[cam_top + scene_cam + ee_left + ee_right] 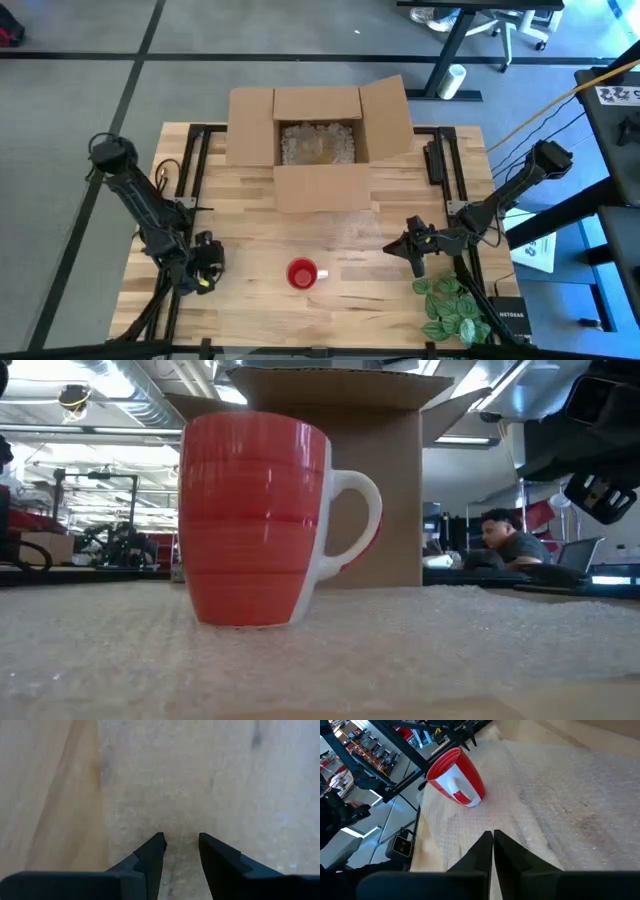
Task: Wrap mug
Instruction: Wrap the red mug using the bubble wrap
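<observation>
Wrapping unstarted: your mug (pixel 302 273) stands bare on flat bubble wrap (pixel 345 235); left gripper (pixel 207 262) jaws narrowly apart, right gripper (pixel 414 250) jaws closed, empty.

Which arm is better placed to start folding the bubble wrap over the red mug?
Probably the left. The right gripper hovers over the bubble wrap edge, beside the red mug, its handle toward it. The left gripper sits lower, over the bubble wrap's left edge.

Wood counter (pixel 250 300) w/ clear bubble wrap (pixel 350 235) at center, red mug (pixel 302 274) on it; open cardboard box (pixel 318 140) at back, plant (pixel 455 308) at corner.
</observation>
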Available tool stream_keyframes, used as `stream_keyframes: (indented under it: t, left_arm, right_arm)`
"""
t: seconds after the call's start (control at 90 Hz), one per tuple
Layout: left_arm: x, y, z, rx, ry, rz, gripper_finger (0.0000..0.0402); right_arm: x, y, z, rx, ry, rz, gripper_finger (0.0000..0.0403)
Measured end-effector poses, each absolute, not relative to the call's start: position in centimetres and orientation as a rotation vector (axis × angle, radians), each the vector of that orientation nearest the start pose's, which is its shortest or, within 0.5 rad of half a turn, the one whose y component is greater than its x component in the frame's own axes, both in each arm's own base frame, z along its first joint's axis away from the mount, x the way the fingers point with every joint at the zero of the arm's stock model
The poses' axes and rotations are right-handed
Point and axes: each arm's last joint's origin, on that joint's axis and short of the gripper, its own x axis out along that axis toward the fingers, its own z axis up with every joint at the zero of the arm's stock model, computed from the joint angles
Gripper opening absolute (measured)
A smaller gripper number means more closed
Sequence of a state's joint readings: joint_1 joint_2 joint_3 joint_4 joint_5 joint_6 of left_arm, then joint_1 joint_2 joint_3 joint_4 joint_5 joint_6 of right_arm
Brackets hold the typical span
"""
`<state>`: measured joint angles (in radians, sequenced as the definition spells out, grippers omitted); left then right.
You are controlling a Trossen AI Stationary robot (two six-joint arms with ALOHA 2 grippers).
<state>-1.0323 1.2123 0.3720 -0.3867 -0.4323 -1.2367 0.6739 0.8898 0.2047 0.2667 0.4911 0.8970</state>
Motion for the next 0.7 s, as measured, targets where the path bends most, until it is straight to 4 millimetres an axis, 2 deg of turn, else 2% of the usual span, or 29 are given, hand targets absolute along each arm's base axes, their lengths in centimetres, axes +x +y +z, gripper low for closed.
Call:
stream_keyframes:
  t: [0.067, 0.2, 0.433, 0.567, 0.7]
  left_arm:
    - [10.3, -14.0, 11.5, -0.33, 0.991, 0.088, 0.0077]
    - [12.0, -14.2, 11.0, -0.284, 0.942, 0.038, 0.0011]
    - [15.1, -13.1, 11.5, -0.238, 0.743, 0.077, 0.0001]
    - [17.2, -12.5, 12.7, -0.201, 0.603, 0.053, 0.0]
    - [19.2, -12.3, 14.8, -0.137, 0.452, 0.024, 0.0]
  right_arm:
    - [13.9, 9.3, 16.2, 0.654, 0.4, 0.009, 0.0]
    - [13.9, 9.3, 16.1, 0.644, 0.395, -0.006, 0.0]
    - [13.9, 9.3, 16.2, 0.642, 0.386, -0.017, 0.0]
    - [13.9, 9.2, 16.2, 0.636, 0.377, -0.03, 0.0]
    - [13.9, 9.2, 16.2, 0.631, 0.364, -0.048, 0.0]
